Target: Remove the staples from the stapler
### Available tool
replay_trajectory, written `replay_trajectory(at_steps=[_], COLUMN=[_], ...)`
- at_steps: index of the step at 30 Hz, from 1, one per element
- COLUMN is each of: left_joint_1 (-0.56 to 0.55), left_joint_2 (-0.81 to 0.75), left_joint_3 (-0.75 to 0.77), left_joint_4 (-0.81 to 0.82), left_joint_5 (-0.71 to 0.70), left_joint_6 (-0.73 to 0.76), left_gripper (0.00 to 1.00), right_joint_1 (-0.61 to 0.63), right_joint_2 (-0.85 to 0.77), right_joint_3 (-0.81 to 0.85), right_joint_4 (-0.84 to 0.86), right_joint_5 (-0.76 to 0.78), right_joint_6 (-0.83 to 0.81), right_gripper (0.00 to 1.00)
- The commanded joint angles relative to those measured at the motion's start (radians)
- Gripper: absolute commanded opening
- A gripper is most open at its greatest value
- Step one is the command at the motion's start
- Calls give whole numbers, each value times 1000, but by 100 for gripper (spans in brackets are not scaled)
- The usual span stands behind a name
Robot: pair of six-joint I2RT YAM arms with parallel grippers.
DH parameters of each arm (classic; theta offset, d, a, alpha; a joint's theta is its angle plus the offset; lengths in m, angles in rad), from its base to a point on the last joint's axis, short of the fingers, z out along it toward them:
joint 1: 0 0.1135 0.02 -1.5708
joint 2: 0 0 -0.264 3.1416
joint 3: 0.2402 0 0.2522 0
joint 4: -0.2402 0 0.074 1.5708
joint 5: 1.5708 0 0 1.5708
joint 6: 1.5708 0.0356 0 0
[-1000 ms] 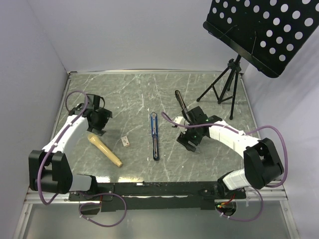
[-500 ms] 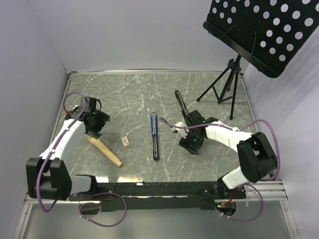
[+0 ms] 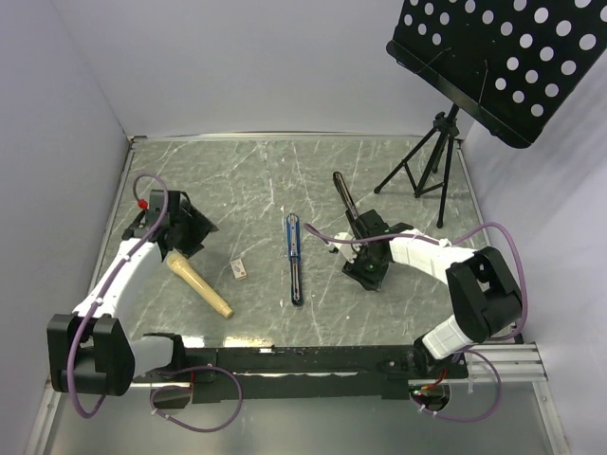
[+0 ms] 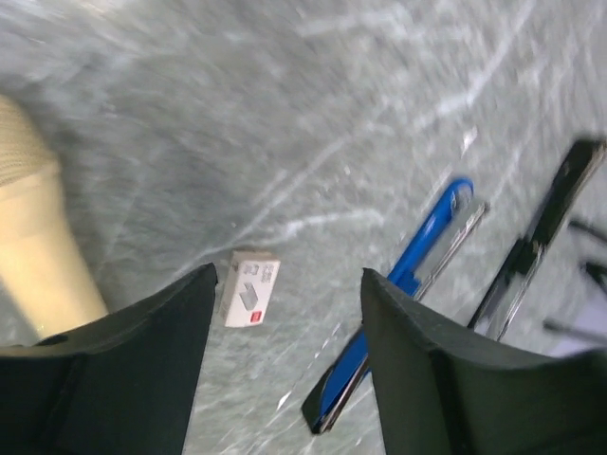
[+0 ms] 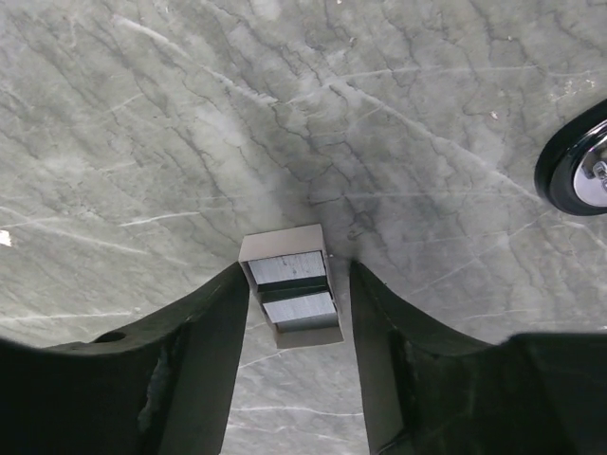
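Note:
The blue stapler [image 3: 295, 256] lies opened out flat at the table's middle; in the left wrist view the stapler [image 4: 408, 284] shows its silvery rail, and I cannot tell whether staples lie in it. My left gripper [image 3: 190, 232] hovers open well to its left, with nothing between its fingers [image 4: 289, 280]. My right gripper [image 3: 368, 270] is low over the table right of the stapler. Its jaws [image 5: 297, 270] straddle a small open tray [image 5: 308, 332] holding two grey staple strips [image 5: 287, 268]. The left finger touches the tray and a thin gap shows at the right finger.
A small white staple box [image 3: 240, 269] and a beige handle-shaped object [image 3: 199, 286] lie left of the stapler. An all-black stapler [image 3: 343, 201] lies behind my right gripper. A music stand on a tripod [image 3: 432, 161] occupies the back right corner, one foot [image 5: 574, 171] close by.
My right gripper's jaws have narrowed around the tray of staple strips, and the arm has come down slightly. My left wrist has swung, and its jaws have narrowed a little.

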Motion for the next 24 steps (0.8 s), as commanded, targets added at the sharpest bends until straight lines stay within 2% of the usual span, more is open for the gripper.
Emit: replay_trajectory(at_steps=[1,2,4,5,6,9,14,24], left_joint_1=[3,3,1,1,1,-2,-34,-143], left_joint_2=[-38,-36,-25,-19,-1,47,133,237], left_joint_3=[-71,-92,-103,-109,-109,-98,-68,-43], left_joint_4=[167,201,224,238,238,224,179,133], left_joint_5=[211,235,301,317,338,350,291,177], left_joint_6=[133,140,171,182,191,232,288,271], left_gripper=[57,54,39,31,19,2,1,1], right_joint_1=[-12,-12,-11,-12,-11,-11,-12,-9], right_joint_2=[2,6,9,11,11,-6,-6,34], right_joint_3=[1,2,7,11,14,39,62,149], right_joint_4=[18,18,14,15,15,11,5,-34], right_joint_5=[-6,-5,-13,-17,-22,-107,-126,-141], right_joint_6=[-17,-16,-10,-7,-5,13,44,108], right_gripper=[49,48,45,44,43,41,37,33])
